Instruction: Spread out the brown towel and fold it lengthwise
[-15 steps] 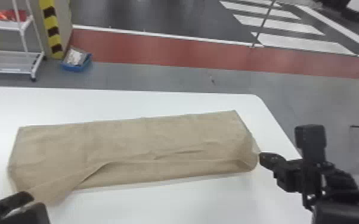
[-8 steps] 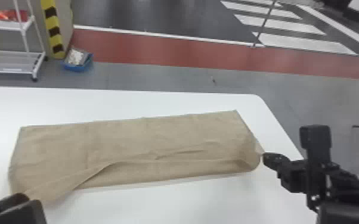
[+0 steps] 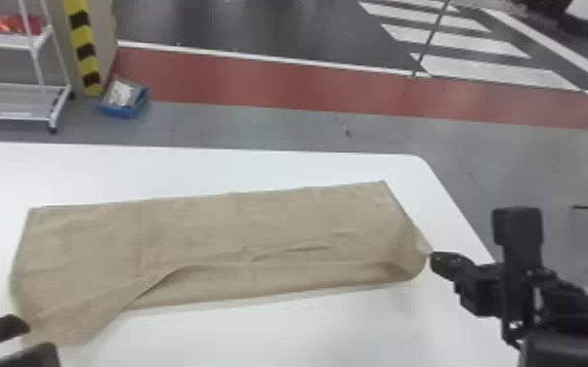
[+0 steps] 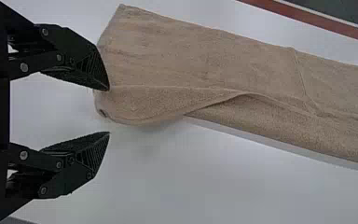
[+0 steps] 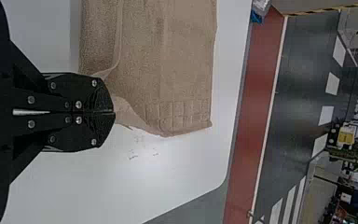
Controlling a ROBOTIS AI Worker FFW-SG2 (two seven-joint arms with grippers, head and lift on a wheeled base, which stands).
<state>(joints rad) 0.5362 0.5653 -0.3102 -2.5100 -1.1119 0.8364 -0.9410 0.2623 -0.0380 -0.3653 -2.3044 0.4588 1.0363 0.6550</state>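
Head view: 1 brown towel, laid across the tabletop as a long, doubled band. Far edge, nearly straight. Along the near side, the lower layer is left exposed under a wavy upper edge; at the left end, the near corner is spread out past the band's line. 1 left gripper, placed at that corner. 1 right gripper, placed at the right end, where the cloth is drawn to a point. 1 blue bin, on the floor beyond.

Left wrist view: 2 fingers, parted, nothing gripped; 1 tip is set at the towel's end, the other over bare white surface.

Right wrist view: 2 fingers clenched together, a bit of towel edge apparently pinched at the tips.

Progress, as judged: spreading is done and the lengthwise fold is largely formed. Still to be done: the loose left corner to be gripped and squared, the upper edge to be matched to the near side, the creases to be flattened, and the right corner to be released.
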